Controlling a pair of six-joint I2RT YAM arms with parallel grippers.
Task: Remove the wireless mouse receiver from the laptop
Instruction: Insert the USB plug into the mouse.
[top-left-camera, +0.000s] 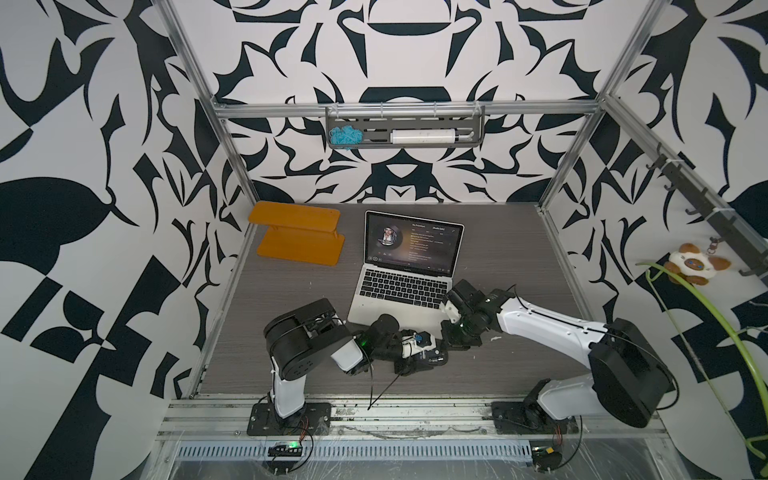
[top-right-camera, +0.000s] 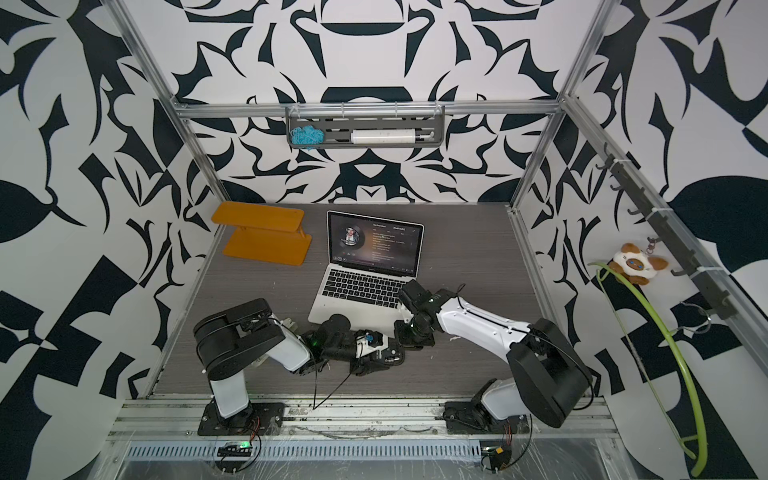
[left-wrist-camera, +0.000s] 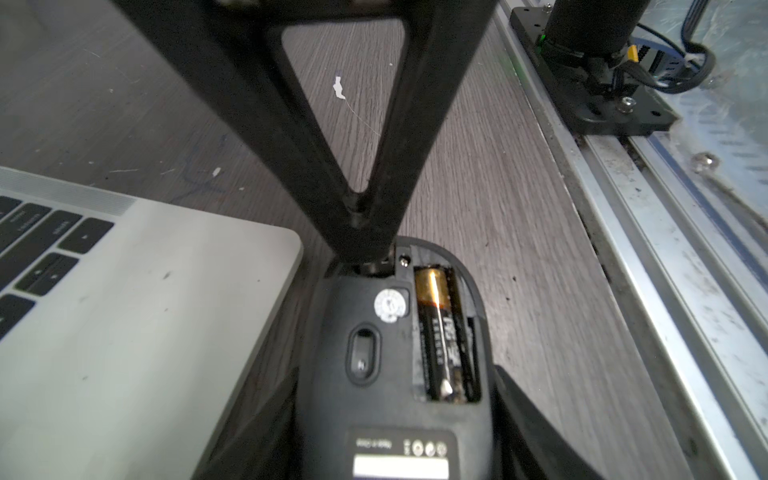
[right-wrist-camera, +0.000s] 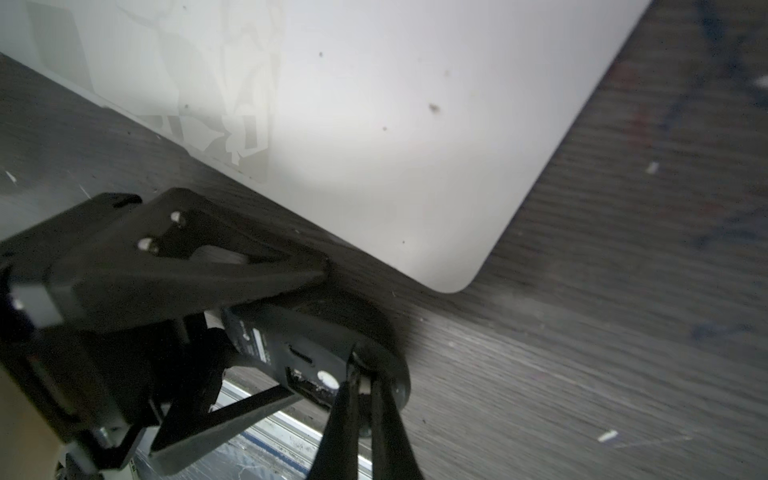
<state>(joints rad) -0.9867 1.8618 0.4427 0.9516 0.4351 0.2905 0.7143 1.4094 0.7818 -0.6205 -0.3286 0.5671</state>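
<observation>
The laptop (top-left-camera: 405, 286) stands open near the centre of both top views on the grey bench (top-left-camera: 270, 299). On its dark screen I can read, I think, "No Promises" and "[Radio Edit]" beside a round portrait; the smaller lines are too fine for me. Just below its lower right corner the two hands meet. The left hand (right-wrist-camera: 311, 332) is closed around the black mouse (left-wrist-camera: 340, 399) and holds it belly up, one finger on each flank. In the open bay lies a battery (left-wrist-camera: 440, 332) with copper top and black body. Its lettering is blurred, and so is the small print above the white label (left-wrist-camera: 401, 467) and on the round silver sticker (left-wrist-camera: 390, 305). The right hand (left-wrist-camera: 370, 245) is pinched narrow, its tips pressed at the end of the mouse, next to the bay. Between these tips shows a tiny pale bit, the wireless mouse receiver (right-wrist-camera: 365, 385), apart from the laptop's edge.
</observation>
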